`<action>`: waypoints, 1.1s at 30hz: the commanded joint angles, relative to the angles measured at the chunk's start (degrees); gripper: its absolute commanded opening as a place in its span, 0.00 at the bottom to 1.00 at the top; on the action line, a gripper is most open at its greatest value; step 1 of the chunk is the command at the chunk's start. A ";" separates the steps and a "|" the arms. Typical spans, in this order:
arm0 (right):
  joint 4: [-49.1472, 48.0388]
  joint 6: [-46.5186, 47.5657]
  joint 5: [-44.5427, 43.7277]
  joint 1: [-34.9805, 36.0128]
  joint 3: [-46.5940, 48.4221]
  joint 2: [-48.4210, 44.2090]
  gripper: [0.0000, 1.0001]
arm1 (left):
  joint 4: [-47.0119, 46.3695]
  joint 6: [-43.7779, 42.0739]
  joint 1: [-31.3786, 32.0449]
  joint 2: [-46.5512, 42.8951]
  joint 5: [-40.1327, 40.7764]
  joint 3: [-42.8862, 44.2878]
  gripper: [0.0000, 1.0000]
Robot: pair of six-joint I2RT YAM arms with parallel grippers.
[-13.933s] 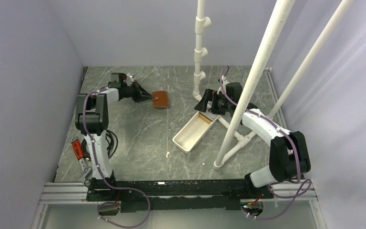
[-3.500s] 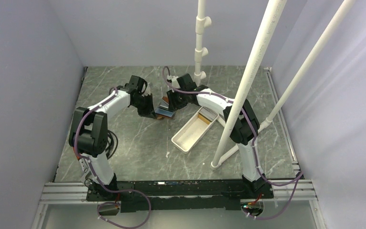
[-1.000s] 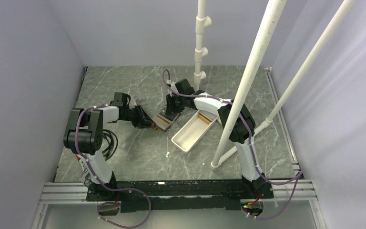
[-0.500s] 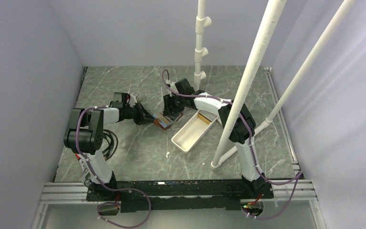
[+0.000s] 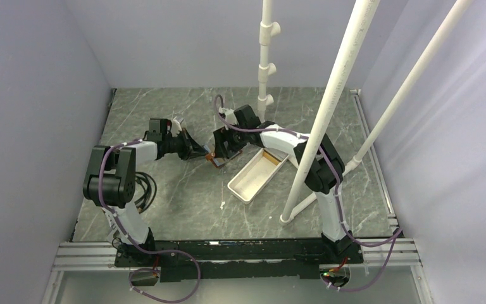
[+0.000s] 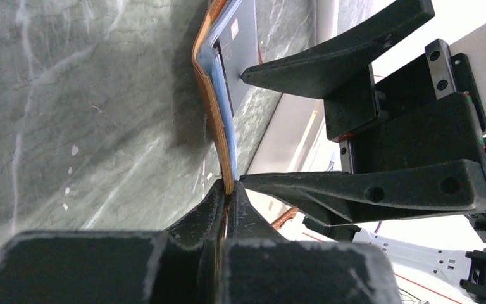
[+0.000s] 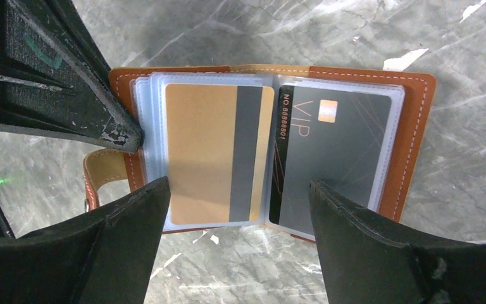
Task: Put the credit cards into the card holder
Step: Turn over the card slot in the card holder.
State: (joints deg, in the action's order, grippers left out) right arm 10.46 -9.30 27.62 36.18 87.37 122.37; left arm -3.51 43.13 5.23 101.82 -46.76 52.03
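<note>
The card holder (image 7: 417,126) is a brown leather wallet held open, with clear sleeves inside. A gold card (image 7: 202,155) sits in the left sleeve and a dark grey VIP card (image 7: 338,149) in the right one. My left gripper (image 6: 228,190) is shut on the wallet's left cover edge; its finger also shows in the right wrist view (image 7: 69,88). The left wrist view shows the wallet (image 6: 210,107) edge-on. My right gripper (image 7: 239,187) is open and empty, its fingers spread either side of the wallet's lower edge. From above, the grippers (image 5: 204,154) (image 5: 226,147) meet at the wallet (image 5: 214,159).
A long white tray (image 5: 253,180) lies right of the wallet, with a tan strip at its far end (image 5: 269,156). White pipe posts (image 5: 264,57) (image 5: 329,107) stand behind and to the right. Marble tabletop (image 5: 183,196) lies in front.
The wallet was already tipped up and open a second ago; it now looks mostly hidden under the right gripper. The left gripper has shifted up and back with it, and the right gripper has edged left.
</note>
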 commanded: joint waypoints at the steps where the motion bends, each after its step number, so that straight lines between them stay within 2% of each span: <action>1: -2.91 3.09 0.75 1.31 -1.17 -3.94 0.84 | -1.96 -0.46 0.54 -1.83 -2.12 2.63 0.00; 7: -4.05 3.06 0.39 1.64 -2.39 -5.02 0.88 | -0.16 -1.48 0.70 -1.23 -2.27 3.25 0.00; 12: -3.14 2.76 -2.71 1.96 -1.77 -4.38 0.86 | 0.51 -1.83 0.68 -1.59 -2.32 3.58 0.00; 14: -3.14 2.25 -3.38 1.92 -1.60 -4.29 0.83 | 1.49 -2.44 0.65 -1.57 -2.07 3.76 0.00; 17: -4.02 1.07 -4.36 1.55 -2.27 -4.93 0.69 | 3.07 -3.71 0.65 -1.33 -1.80 3.86 0.00; 19: -4.86 0.39 -3.98 1.21 -2.86 -5.48 0.66 | 4.21 -4.72 0.65 -1.07 -1.61 4.02 0.00; 27: -6.80 -0.57 -0.45 -0.11 -4.49 -6.67 0.75 | 10.02 -8.74 0.65 1.02 -1.29 5.39 0.00; 33: -6.87 -1.40 5.38 -0.76 -3.31 -4.77 0.74 | 12.19 -10.41 0.65 2.07 -1.15 6.33 0.00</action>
State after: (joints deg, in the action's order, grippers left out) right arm 6.11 -9.78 27.55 35.90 83.02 118.83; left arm 6.90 35.55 5.65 103.44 -46.72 56.18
